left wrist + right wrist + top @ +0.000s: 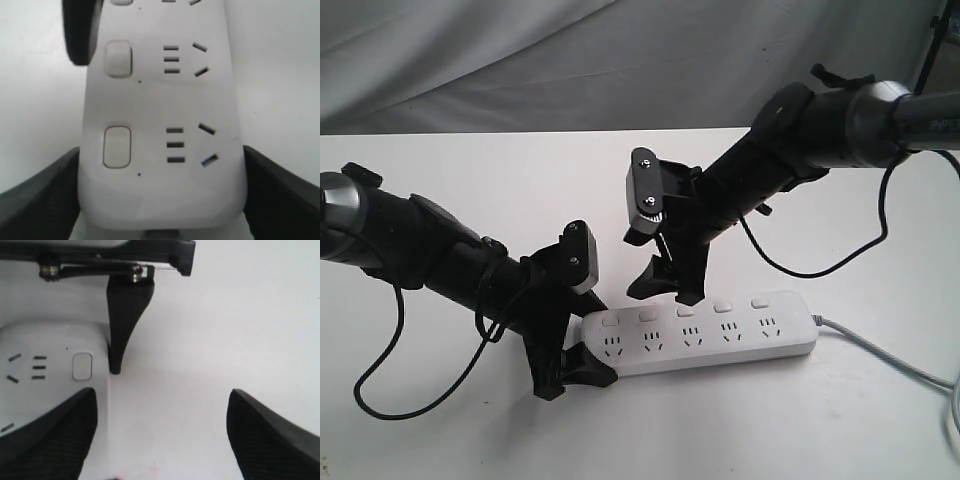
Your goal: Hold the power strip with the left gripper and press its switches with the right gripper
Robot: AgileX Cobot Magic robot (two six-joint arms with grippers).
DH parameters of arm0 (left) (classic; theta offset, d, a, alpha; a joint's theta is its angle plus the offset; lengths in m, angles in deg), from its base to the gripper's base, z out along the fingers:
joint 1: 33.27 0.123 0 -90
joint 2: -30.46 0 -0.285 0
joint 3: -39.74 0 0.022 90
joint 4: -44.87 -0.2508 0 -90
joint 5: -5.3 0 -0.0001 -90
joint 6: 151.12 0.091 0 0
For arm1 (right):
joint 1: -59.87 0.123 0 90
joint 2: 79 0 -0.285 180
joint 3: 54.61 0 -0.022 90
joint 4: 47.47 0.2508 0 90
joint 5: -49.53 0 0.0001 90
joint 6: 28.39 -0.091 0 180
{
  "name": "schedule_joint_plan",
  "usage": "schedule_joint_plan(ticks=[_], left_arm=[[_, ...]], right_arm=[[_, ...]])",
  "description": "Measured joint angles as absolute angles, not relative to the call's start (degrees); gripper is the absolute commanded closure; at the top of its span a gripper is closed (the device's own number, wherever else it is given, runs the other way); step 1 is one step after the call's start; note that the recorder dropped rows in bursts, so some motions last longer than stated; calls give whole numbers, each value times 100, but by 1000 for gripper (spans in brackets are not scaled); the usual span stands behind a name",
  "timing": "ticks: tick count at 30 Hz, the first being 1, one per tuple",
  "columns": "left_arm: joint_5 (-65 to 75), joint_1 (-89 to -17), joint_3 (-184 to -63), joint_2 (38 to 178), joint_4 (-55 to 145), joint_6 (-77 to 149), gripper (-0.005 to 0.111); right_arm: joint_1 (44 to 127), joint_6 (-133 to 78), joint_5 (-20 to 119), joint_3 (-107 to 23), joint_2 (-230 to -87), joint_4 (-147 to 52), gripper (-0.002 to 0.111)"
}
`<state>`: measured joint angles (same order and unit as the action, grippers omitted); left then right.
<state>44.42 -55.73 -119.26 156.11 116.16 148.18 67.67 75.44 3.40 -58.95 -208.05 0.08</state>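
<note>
Long white plastic power strip (705,338) with rounded ends lies flat on the white table (820,430), about mid-scene. Its long axis runs left to right, with the right end slightly farther away than the left. Five small white rounded-square switches (685,311) run along its far edge, one behind each socket. A grey cord (880,352) leaves the right end.

The black two-fingered left gripper (592,340), with a black block at its wrist, straddles the strip's left end. In the left wrist view we see its fingers (40,200) pressed against both long sides, so we log it as clamped on the strip.

The black right gripper (663,295), with a grey block, hangs over the far edge around the second and third switches. Its jaws stand wide apart and hold nothing. One fingertip sits just beside the far edge, close to the third switch. We cannot tell whether it touches.

Judgement: the hold looks established, and pressing is the step in hand. The switches lie just nearward of and below that right fingertip, so a short move nearward and down should land on one. The remaining buttons then follow left and right along the strip's axis.
</note>
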Motion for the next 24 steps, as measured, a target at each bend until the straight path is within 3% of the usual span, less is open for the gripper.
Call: schedule_joint_plan(ticks=[24], left_arm=[[4442,-5573,-11926,15611,11616,14818,107]], right_arm=[[6728,7507,272,-5892,-21031,-112,41]])
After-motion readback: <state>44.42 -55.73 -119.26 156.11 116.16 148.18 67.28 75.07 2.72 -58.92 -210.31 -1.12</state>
